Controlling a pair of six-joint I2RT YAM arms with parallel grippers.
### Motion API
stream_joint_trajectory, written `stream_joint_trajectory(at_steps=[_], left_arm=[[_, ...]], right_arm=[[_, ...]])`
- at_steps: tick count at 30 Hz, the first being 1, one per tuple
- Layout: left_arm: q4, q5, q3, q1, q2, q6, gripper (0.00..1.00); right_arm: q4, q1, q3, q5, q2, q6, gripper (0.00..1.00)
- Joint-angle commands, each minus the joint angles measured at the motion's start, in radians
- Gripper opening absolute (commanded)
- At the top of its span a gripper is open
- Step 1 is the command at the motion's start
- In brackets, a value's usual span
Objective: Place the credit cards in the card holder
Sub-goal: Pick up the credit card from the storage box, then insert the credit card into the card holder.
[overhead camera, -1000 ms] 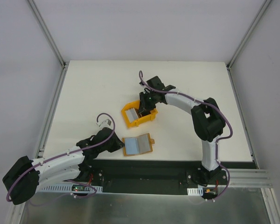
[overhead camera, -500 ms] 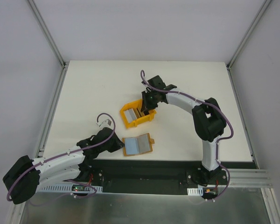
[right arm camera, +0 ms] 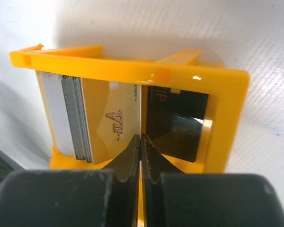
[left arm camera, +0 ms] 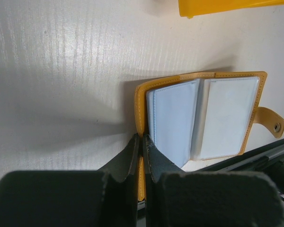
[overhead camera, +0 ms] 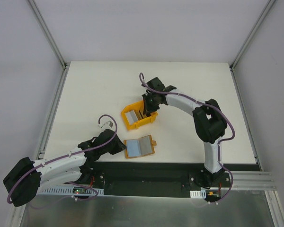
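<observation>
The card holder (overhead camera: 139, 147) lies open on the table, orange-tan with pale grey pockets (left arm camera: 203, 118) facing up and its snap tab (left arm camera: 270, 120) at the right. My left gripper (left arm camera: 142, 139) is shut on the left edge of its cover. The credit cards stand in a yellow bin (right arm camera: 132, 66): a grey stack (right arm camera: 66, 113), a tan card (right arm camera: 111, 118) and a dark card (right arm camera: 177, 123). Reaching down into the bin, my right gripper (right arm camera: 141, 138) is shut on the tan card's edge. From above, the right gripper (overhead camera: 146, 109) hides part of the bin.
The yellow bin (overhead camera: 132, 124) stands mid-table, just behind the card holder. The table's front edge and a black rail (left arm camera: 255, 156) run right beside the holder. White table surface (overhead camera: 94, 90) extends to the left and back.
The right gripper's jaws have closed on the tan card inside the bin and shifted slightly. The left arm and the card holder have not moved.
</observation>
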Motion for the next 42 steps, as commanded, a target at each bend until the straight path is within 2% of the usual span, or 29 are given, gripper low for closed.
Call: stream_joint_trajectory(at_steps=[1, 10, 15, 17, 21, 24, 29, 34, 38, 42], left_arm=[[0.007, -0.010, 0.031, -0.005, 0.007, 0.027, 0.00], [0.007, -0.009, 0.031, -0.005, 0.004, 0.027, 0.00], [0.007, -0.004, 0.035, -0.005, 0.010, 0.030, 0.00], [0.007, -0.003, 0.034, -0.005, 0.011, 0.030, 0.00], [0.007, -0.004, 0.034, -0.003, 0.010, 0.022, 0.00], [0.007, -0.006, 0.034, -0.003, 0.007, 0.017, 0.00], [0.007, -0.007, 0.026, -0.005, -0.004, 0.008, 0.00], [0.007, -0.010, 0.017, -0.005, -0.019, 0.001, 0.00], [0.007, -0.015, 0.005, -0.005, -0.031, -0.010, 0.00], [0.007, -0.018, -0.003, -0.005, -0.039, -0.013, 0.00]], right_arm=[[-0.041, 0.007, 0.049, 0.070, -0.038, -0.039, 0.00], [-0.061, 0.026, 0.036, 0.176, -0.242, -0.063, 0.00], [-0.089, 0.066, 0.029, 0.274, -0.297, -0.063, 0.00], [-0.122, 0.105, 0.032, 0.389, -0.305, -0.056, 0.00], [-0.185, 0.246, 0.036, 0.793, -0.320, 0.022, 0.00], [-0.208, 0.343, 0.041, 1.011, -0.306, 0.077, 0.00], [-0.314, 0.431, 0.105, 1.219, -0.251, 0.160, 0.00], [-0.395, 0.463, 0.133, 1.283, -0.222, 0.225, 0.01], [-0.429, 0.472, 0.107, 1.236, -0.258, 0.271, 0.00], [-0.211, 0.469, -0.084, 1.008, -0.447, 0.211, 0.00]])
